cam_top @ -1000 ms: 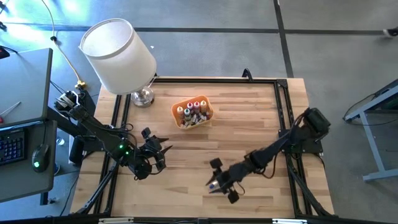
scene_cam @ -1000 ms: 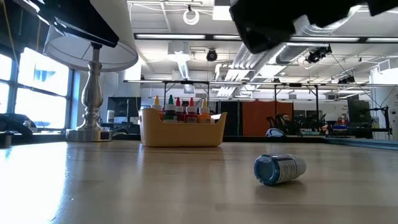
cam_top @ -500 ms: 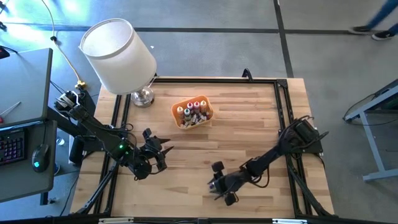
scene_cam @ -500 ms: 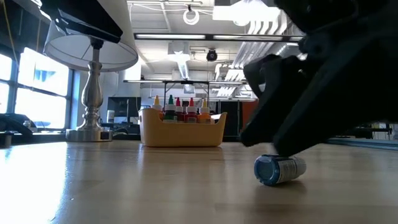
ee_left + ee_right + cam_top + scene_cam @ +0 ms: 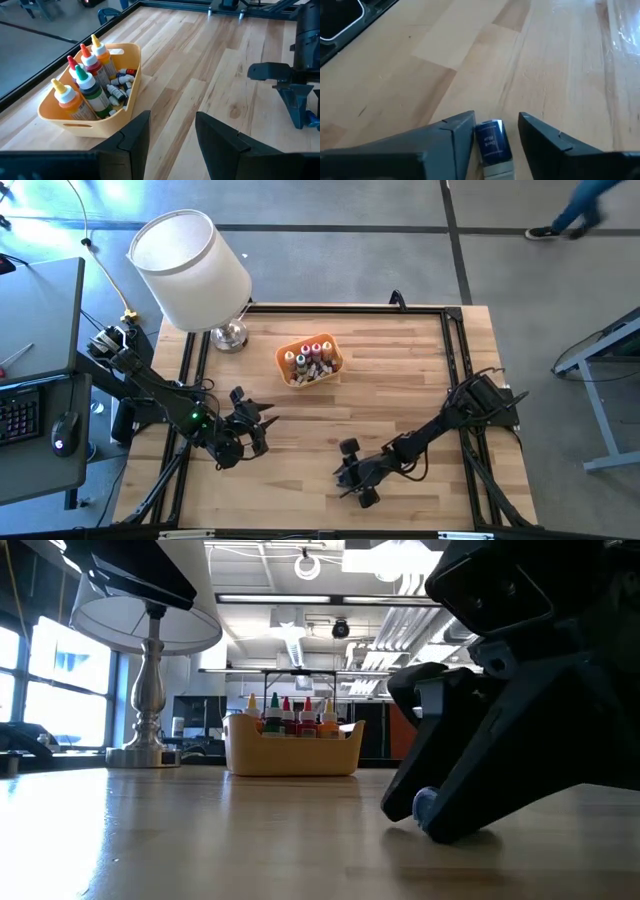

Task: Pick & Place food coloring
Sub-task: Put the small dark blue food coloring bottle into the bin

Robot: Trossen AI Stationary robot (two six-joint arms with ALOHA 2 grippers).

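Blue-capped vial; orange tray; black right gripper.

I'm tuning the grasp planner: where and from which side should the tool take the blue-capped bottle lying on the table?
Grip the blue-capped bottle across its round body, coming from above: it lies on its side, and the right tool already straddles it, fingers open either side.

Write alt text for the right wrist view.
The right hand is open, its two dark fingers straddling a small blue-capped bottle that lies on its side on the wooden table.
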